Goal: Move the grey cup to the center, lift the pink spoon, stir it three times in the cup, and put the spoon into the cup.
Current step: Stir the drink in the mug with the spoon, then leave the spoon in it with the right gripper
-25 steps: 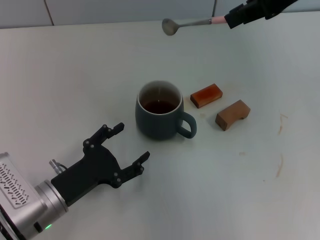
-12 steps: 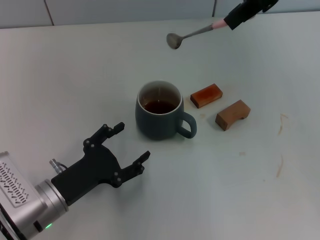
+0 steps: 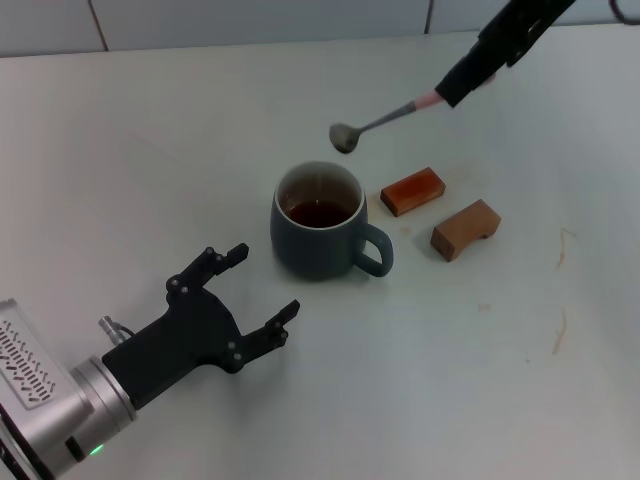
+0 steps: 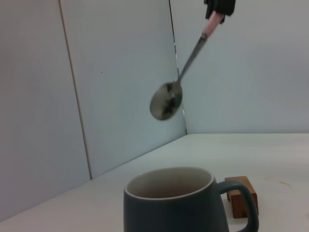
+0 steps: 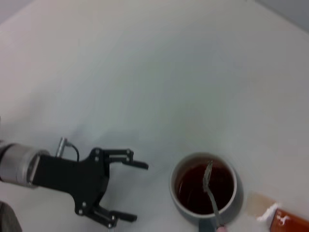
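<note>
1. Cup (image 3: 318, 222) is seen in the head view standing upright near the middle of the white bench (image 3: 150, 150), with its handle turned toward the robot's right and dark brown liquid inside. The spoon (image 3: 385, 118) is held in the air beyond the cup, its pink handle end gripped by the right end effector (image 3: 462, 80), which is closed on it; the metal bowl hangs lowest, just past the cup's far rim and clear of it. Two brown blocks (image 3: 412, 190) (image 3: 465, 229) lie on the bench to the right of the cup, near its handle and apart from each other. The left end effector (image 3: 262, 296) rests low over the bench in front of and to the left of the cup, its fingers spread wide and nothing held between them.

2. In the left wrist view the cup (image 4: 179, 205) is shown close by, its pale inside visible at the rim. The spoon (image 4: 179, 87) is seen tilted above it, bowl down, well clear of the rim, with the pink end gripped by the right end effector (image 4: 219, 7). One block (image 4: 243, 194) is visible behind the handle.

3. In the right wrist view the cup (image 5: 204, 187) is looked down on, with the spoon (image 5: 211, 193) lined up over the liquid. The left end effector (image 5: 130, 190) is seen spread open beside the cup, apart from it. A corner of one block (image 5: 289, 222) is shown at the edge.
</note>
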`<action>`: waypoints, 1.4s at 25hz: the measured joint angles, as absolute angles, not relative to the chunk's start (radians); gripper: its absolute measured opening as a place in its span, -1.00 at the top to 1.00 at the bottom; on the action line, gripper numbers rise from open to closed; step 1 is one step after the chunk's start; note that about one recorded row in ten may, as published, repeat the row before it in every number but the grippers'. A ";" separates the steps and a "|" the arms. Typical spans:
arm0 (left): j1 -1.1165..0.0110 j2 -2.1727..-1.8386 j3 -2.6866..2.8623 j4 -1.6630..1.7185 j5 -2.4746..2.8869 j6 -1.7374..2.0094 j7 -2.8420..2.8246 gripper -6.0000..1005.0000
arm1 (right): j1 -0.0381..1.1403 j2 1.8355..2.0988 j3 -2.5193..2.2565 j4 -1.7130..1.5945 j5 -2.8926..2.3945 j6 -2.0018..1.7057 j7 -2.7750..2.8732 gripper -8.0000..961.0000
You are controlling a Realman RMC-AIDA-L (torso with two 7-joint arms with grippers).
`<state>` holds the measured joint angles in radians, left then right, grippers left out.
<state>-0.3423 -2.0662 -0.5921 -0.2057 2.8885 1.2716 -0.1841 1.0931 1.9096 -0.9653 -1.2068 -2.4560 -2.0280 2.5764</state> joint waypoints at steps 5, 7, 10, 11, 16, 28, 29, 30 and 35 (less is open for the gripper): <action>-0.346 -2.066 -0.592 -0.207 2.888 1.272 -0.184 -0.71 | 1.101 1.917 -1.005 -1.150 -2.476 -1.987 2.569 0.74; -0.347 -2.066 -0.592 -0.207 2.889 1.272 -0.184 -0.71 | 1.108 1.921 -1.017 -1.120 -2.490 -1.967 2.561 0.74; -0.347 -2.066 -0.592 -0.207 2.888 1.272 -0.184 -0.71 | 1.120 1.926 -1.044 -1.068 -2.500 -1.925 2.553 0.74; -0.347 -2.066 -0.592 -0.207 2.888 1.272 -0.184 -0.71 | 1.125 1.928 -1.056 -1.050 -2.503 -1.910 2.551 0.74; -0.350 -2.068 -0.592 -0.207 2.888 1.272 -0.184 -0.71 | 1.156 1.944 -1.097 -0.969 -2.532 -1.864 2.538 0.74; -0.352 -2.068 -0.586 -0.207 2.889 1.272 -0.184 -0.71 | 1.235 1.986 -1.106 -0.810 -2.659 -1.748 2.507 0.74; -0.353 -2.068 -0.585 -0.207 2.889 1.272 -0.184 -0.71 | 1.242 1.988 -1.106 -0.795 -2.661 -1.739 2.504 0.74; -0.353 -2.068 -0.585 -0.207 2.888 1.272 -0.184 -0.71 | 1.249 1.991 -1.106 -0.779 -2.664 -1.730 2.501 0.74; -0.353 -2.068 -0.582 -0.207 2.888 1.272 -0.183 -0.71 | 1.290 2.017 -1.106 -0.724 -2.685 -1.707 2.491 0.74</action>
<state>-0.3529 -2.0678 -0.5815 -0.2070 2.8884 1.2716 -0.1830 1.2898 2.0166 -1.1061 -0.7236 -2.6847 -1.7071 2.4907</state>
